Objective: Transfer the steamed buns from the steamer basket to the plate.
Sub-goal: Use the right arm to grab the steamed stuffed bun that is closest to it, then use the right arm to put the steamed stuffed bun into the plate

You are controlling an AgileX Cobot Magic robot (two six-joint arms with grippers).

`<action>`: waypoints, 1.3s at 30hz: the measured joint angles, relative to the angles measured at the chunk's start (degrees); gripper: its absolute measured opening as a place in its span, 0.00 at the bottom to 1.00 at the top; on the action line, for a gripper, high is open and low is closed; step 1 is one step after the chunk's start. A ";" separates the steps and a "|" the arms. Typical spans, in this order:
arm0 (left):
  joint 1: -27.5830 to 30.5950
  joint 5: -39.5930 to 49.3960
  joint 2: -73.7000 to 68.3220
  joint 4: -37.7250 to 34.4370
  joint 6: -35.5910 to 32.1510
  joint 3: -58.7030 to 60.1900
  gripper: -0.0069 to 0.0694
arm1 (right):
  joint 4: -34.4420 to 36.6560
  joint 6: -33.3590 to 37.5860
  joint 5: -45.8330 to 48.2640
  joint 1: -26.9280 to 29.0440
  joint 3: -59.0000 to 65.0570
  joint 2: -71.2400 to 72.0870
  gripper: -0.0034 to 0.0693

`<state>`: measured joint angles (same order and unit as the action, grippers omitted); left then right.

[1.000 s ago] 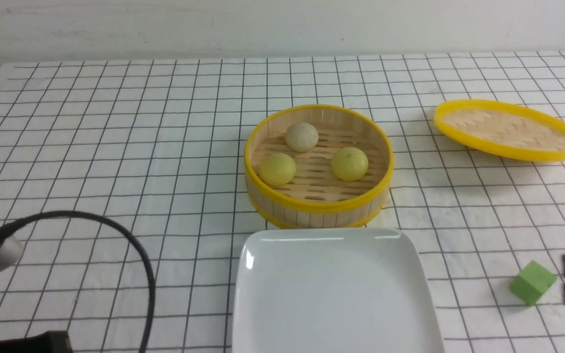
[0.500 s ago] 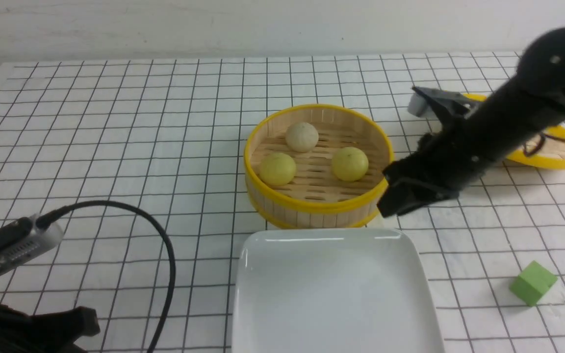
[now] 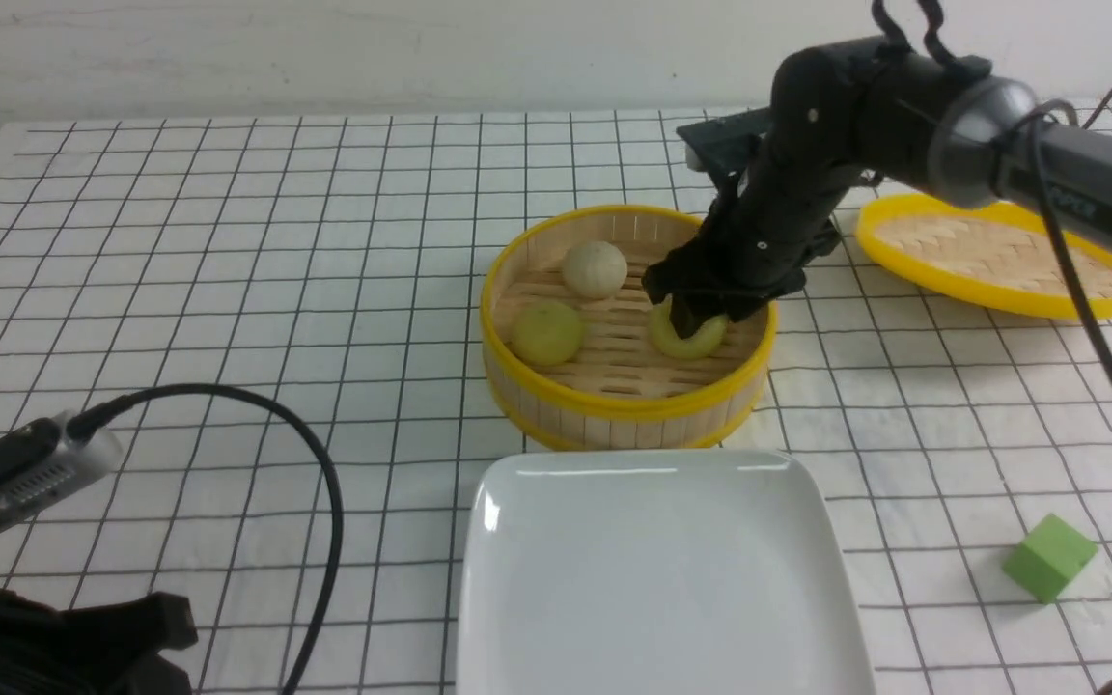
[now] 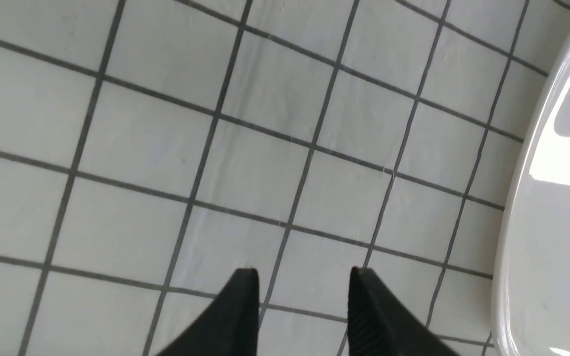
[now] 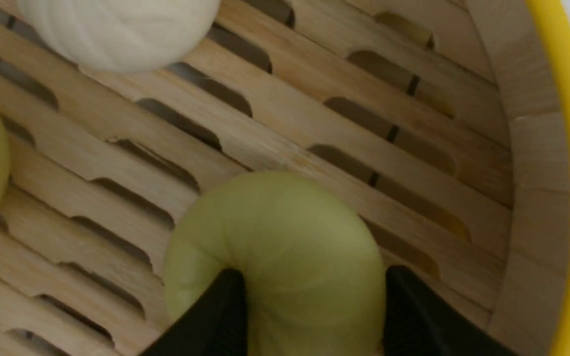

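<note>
Far left, L gripper (image 4: 303, 283) hangs low over the checked cloth (image 3: 228, 241), idle: fingers apart w/ only cloth btwn them, and the plate (image 4: 537, 247) just beside it. Centre: the steamer basket (image 3: 614, 410) holds all 3 buns, so none moved yet. There's one yellow bun (image 3: 546, 333) on its left, the beige-white bun (image 3: 595, 268) at the back and the second yellow bun (image 3: 689, 342) on its right, near the wall. R gripper (image 3: 701, 314) reaches down inside the basket onto that second one. Its wrist view shows the fingers (image 5: 225, 311) straddling the bun and touching both flanks, w/ the bun sitting on the slats. Clamped or merely set around it, can't tell. To do this pick well, prob. close slowly: enough squeeze to carry, not enough to dent soft dough. Then lift straight up till clear of the yellow rim before any sideways travel, b/c that wall is close. Carry it to the plate in front of the basket and set it down low, since a round bun may roll if dropped. Put it off-centre to leave room for 2 more. Further right, the lid (image 3: 1000, 256) and green cube (image 3: 1048, 557) lie well apart from that route.
</note>
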<state>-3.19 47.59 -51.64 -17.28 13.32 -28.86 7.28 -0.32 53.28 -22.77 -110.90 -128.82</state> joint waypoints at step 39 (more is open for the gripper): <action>0.00 -3.89 0.00 3.98 0.06 0.00 0.46 | 10.47 6.46 2.88 -3.87 34.48 23.21 0.80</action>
<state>-3.19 43.70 -51.64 -13.30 13.38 -28.86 17.75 6.13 56.16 -26.64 -76.42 -105.62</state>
